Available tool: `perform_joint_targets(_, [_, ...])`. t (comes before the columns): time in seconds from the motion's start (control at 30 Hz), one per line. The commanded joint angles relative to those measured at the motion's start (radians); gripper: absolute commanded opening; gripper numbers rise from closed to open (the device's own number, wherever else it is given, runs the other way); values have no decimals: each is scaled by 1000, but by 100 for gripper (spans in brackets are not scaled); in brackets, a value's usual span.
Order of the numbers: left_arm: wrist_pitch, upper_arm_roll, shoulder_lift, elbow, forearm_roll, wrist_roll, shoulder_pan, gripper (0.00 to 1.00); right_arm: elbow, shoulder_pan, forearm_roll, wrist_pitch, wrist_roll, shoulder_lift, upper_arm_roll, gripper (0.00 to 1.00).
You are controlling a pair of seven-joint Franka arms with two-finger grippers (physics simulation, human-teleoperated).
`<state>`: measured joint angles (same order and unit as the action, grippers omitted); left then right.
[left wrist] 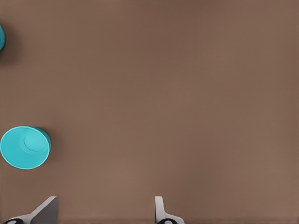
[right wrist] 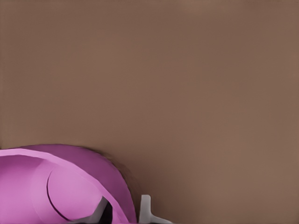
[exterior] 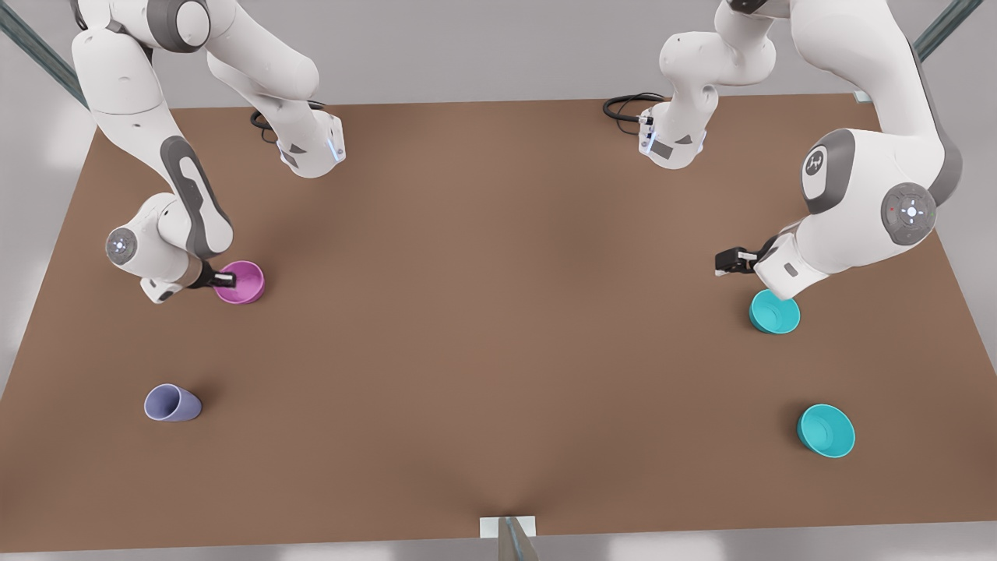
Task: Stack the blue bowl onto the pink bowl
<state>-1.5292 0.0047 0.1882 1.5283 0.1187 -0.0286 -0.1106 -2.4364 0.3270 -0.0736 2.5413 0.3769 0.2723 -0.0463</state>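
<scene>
The right pincer [exterior: 220, 279] clamps the pink bowl's [exterior: 243, 282] rim, while the open left pincer [exterior: 726, 262] hangs nearest the blue bowl [exterior: 775, 313], far across the bench [exterior: 498, 327].

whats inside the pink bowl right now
One finger of the right claw reaches inside the pink bowl; the other stands outside, straddling the wall. Otherwise bare pink floor shows, with the part under that finger hidden. No blue bowl stacked yet.
</scene>
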Motion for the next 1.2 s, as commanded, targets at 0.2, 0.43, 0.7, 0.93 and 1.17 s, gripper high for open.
perform_joint_targets(0.2, [4, 0, 0, 0, -1, -1, 2, 100, 192, -215, -393, -202, -111, -58, 186, 21])
perform_joint_targets(0.43, [4, 0, 4, 0, -1, -1, 3, 100, 1084, -807, -490, -161, -1083, 497, 174, 21])
perform_joint_targets(0.7, [4, 6, 27, -3, -17, 35, 9, 100, 1297, -950, -396, -136, -1288, 716, 172, 21])
perform_joint_targets(0.93, [4, 8, 31, 1, -14, 35, 81, 100, 1300, -962, -374, -76, -1288, 780, 172, 21])
perform_joint_targets(1.17, [-252, 239, 158, 61, 6, -389, 108, 100, 1286, -982, -384, -21, -1291, 762, 172, 100])
